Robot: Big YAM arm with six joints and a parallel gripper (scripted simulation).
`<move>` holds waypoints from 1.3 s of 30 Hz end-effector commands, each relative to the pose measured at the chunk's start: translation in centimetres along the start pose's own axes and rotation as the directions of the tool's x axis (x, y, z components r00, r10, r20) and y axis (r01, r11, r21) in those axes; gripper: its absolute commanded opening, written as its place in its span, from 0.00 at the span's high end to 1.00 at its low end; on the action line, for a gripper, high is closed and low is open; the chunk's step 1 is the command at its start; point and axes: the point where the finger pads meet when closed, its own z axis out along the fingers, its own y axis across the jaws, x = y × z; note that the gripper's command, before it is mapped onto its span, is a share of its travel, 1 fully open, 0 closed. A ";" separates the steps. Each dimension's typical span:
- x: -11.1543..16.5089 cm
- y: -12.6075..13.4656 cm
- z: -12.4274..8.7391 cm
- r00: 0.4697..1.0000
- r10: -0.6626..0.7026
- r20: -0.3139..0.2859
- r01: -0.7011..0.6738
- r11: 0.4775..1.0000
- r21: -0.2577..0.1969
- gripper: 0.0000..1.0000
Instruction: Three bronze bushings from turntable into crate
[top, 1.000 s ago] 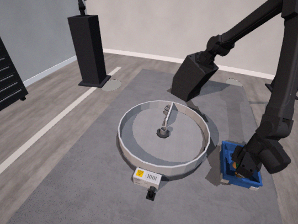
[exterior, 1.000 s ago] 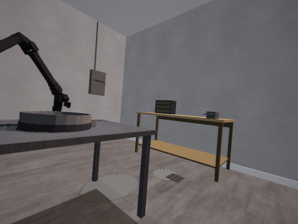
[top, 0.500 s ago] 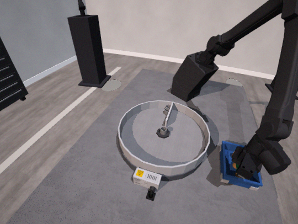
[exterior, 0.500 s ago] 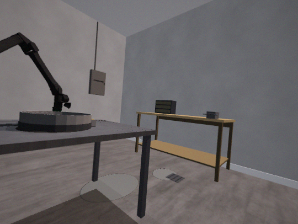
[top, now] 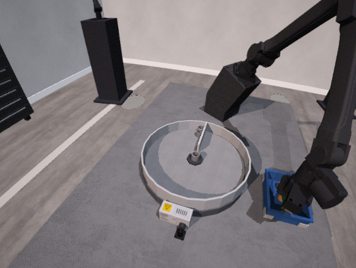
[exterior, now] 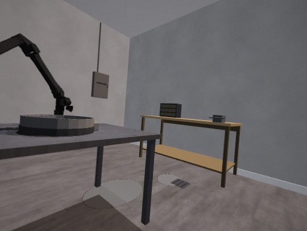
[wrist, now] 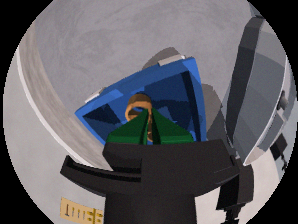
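The arm is reaching down over the blue crate (top: pixel 269 185) at the right side of the grey table (top: pixel 109 211), and the gripper (wrist: pixel 148 124) is sitting inside the crate's walls. Its green fingers are pinching one bronze bushing (wrist: pixel 139 104), jaws nearly together with the ring caught at their tips. From above, only a sliver of orange is showing under the wrist, so I cannot count what else is lying in the crate.

On the turntable (top: pixel 245 155), I am counting two grey bushings, sitting side by side at the far rim against the divider bar (top: pixel 202 135). One white control box (top: pixel 175 211) with a yellow warning label is sitting just in front of the turntable.
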 end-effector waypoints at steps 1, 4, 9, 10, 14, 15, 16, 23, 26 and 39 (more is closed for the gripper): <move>-1.1 1.8 -0.1 1.000 -0.007 0.024 0.007 1.000 -0.024 1.00; -1.1 1.8 -0.1 1.000 -0.007 0.024 0.007 1.000 -0.024 1.00; -1.1 1.8 -0.1 1.000 -0.007 0.024 0.007 1.000 -0.024 1.00; -1.1 1.8 -0.1 1.000 -0.007 0.024 0.007 1.000 -0.024 1.00; -1.1 1.8 -0.1 1.000 -0.007 0.024 0.007 1.000 -0.024 1.00; -1.1 1.8 -0.1 1.000 -0.007 0.024 0.007 1.000 -0.024 1.00; -1.1 1.8 -0.1 1.000 -0.007 0.024 0.007 1.000 -0.024 1.00; -0.9 1.6 0.4 1.000 -0.007 0.020 0.007 1.000 -0.021 1.00; -0.9 1.5 0.4 1.000 -0.007 0.020 0.007 1.000 -0.020 1.00; -0.9 1.7 0.1 1.000 -0.008 0.023 0.009 1.000 -0.024 1.00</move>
